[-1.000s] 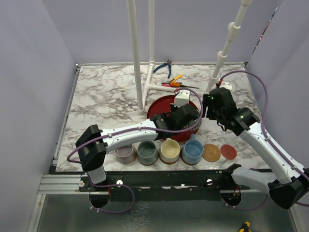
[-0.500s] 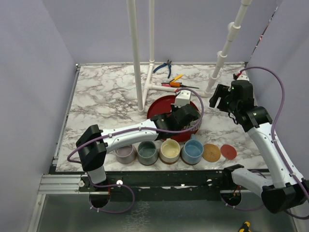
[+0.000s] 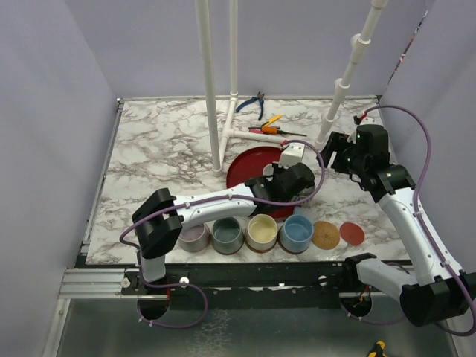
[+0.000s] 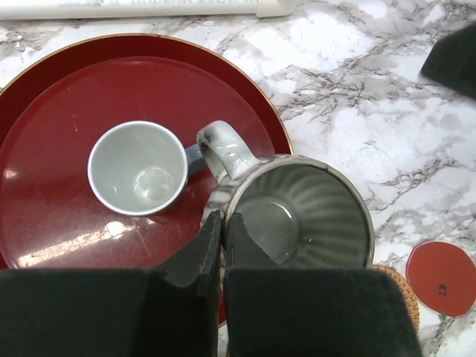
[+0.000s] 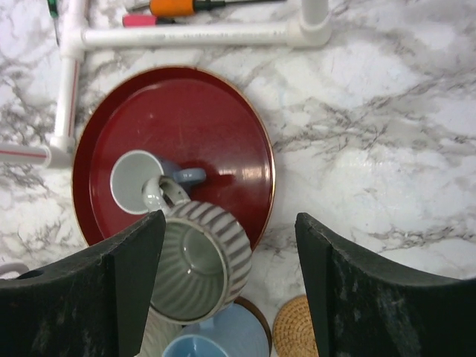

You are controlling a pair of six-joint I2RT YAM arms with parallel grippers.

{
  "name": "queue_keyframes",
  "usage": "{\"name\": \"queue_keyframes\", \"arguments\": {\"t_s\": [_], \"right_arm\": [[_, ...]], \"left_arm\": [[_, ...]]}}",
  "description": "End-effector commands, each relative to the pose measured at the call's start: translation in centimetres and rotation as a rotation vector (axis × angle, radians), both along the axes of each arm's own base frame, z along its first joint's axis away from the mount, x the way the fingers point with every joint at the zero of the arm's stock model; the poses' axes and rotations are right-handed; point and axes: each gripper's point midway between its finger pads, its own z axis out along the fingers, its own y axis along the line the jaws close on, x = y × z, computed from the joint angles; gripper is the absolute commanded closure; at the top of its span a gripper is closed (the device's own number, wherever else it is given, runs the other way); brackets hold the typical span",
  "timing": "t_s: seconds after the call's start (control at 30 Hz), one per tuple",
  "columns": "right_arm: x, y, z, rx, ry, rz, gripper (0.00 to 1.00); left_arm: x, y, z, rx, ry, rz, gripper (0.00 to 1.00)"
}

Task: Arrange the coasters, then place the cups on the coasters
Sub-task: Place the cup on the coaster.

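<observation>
My left gripper [image 4: 223,221] is shut on the rim of the ribbed dark grey-green cup [image 4: 306,216], beside its handle. The cup hangs over the near right edge of the red tray [image 4: 44,82]. A smaller pale grey cup [image 4: 137,167] stands on that tray. Lavender [image 3: 193,237], grey-green [image 3: 227,235], cream-yellow [image 3: 262,232] and light blue [image 3: 297,233] cups stand in a row on coasters along the near edge. To their right lie a bare tan coaster [image 3: 326,235] and a reddish coaster [image 3: 352,233]. My right gripper [image 5: 230,223] hovers high over the table just right of the tray, open and holding nothing.
A white pipe frame [image 3: 212,89] rises behind the tray, with a crossbar [image 5: 193,34] lying on the table. Blue pliers [image 3: 253,104] and an orange-handled screwdriver [image 3: 271,120] lie at the back. Walls close in on both sides.
My right arm has pulled back from the tray to the right and higher. My left gripper has shifted slightly right and down with the ribbed cup in it.
</observation>
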Motion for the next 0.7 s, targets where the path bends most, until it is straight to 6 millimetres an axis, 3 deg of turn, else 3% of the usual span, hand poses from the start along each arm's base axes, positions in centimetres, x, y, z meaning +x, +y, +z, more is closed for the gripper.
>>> {"name": "queue_keyframes", "arguments": {"t_s": [0.0,0.23,0.5,0.67], "right_arm": [[-1.8,0.8,-4.1,0.006,0.129,0.071,0.26],[-2.7,0.6,-5.5,0.023,0.149,0.048,0.26],[-2.5,0.6,-10.5,0.013,0.264,0.024,0.27],[-2.1,1.8,-10.7,0.050,0.245,0.088,0.27]], "left_arm": [[0.7,-2.5,3.4,-0.116,-0.054,-0.013,1.00],[0.6,-3.9,2.0,-0.115,-0.029,-0.042,1.00],[0.7,-4.3,-0.2,-0.081,-0.010,-0.049,1.00],[0.6,-3.4,-0.4,-0.087,0.003,-0.041,1.00]]}}
